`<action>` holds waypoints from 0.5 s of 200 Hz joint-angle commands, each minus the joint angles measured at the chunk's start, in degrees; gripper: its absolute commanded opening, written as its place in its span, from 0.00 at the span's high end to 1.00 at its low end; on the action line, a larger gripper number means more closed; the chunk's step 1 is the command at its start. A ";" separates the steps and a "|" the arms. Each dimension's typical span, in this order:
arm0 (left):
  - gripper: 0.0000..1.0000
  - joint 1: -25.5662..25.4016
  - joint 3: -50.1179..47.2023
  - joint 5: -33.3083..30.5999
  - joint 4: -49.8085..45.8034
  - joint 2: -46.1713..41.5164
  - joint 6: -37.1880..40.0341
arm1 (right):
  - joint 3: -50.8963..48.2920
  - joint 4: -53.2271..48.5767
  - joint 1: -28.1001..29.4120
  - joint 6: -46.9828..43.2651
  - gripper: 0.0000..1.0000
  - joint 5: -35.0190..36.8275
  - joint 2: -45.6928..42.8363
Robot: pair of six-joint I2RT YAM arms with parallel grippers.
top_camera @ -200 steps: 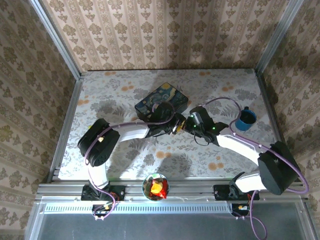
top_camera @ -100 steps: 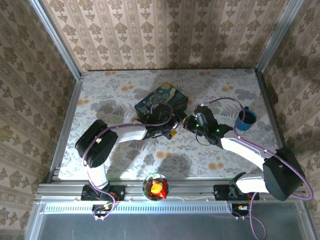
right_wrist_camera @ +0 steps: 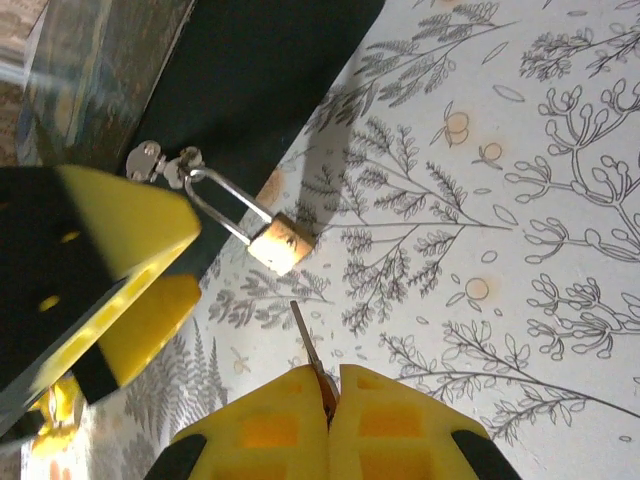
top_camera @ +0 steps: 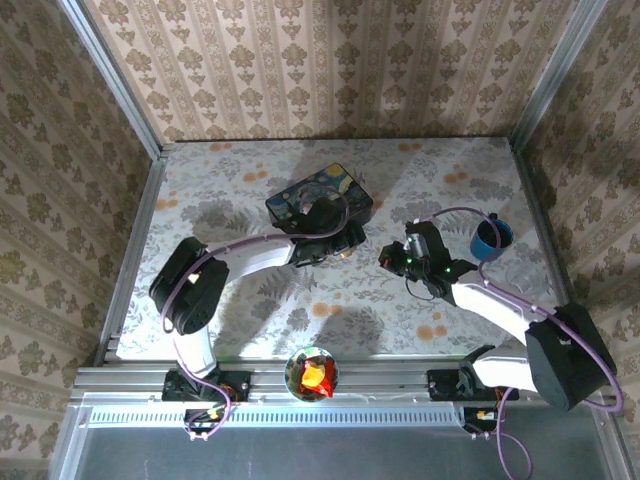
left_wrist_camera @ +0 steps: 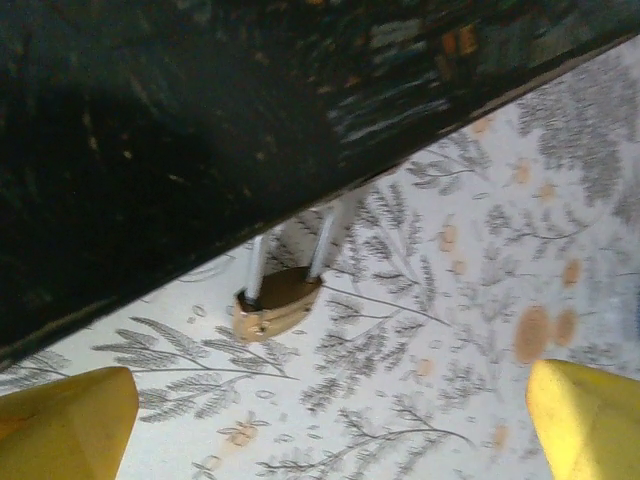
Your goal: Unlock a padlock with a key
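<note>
Brass padlock (right_wrist_camera: 280, 243) just ahead of right end effector (right_wrist_camera: 333, 395), key (right_wrist_camera: 307, 335) gripped

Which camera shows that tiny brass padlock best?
The right wrist view: the tiny brass-gold metal padlock sits sharp and central, thin shackle fully visible. The left wrist view shows it too, dimmer, shackle partly hidden by the dark blue painted box. From overhead it is too small to make out.

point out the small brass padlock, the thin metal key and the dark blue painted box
small brass padlock (right_wrist_camera: 280, 243): right wrist view, on its body
thin metal key (right_wrist_camera: 305, 340): right wrist view, on its blade
dark blue painted box (top_camera: 340, 185): top external view, on its lid
</note>
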 commanded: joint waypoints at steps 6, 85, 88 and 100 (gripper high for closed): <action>0.00 0.04 3.73 -5.38 -3.87 2.97 7.93 | -3.44 6.65 -1.84 -6.00 1.00 -9.51 -1.75; 0.13 -1.57 7.36 -13.63 -3.53 9.42 10.75 | -9.28 22.62 -5.49 -10.44 1.00 -27.09 0.57; 0.13 -1.66 7.56 -13.77 -3.56 9.61 10.74 | -9.25 22.60 -5.50 -10.62 1.00 -27.52 0.69; 0.13 -2.12 8.34 -15.30 -3.89 10.25 10.49 | -9.20 22.13 -5.55 -10.94 1.00 -27.88 1.14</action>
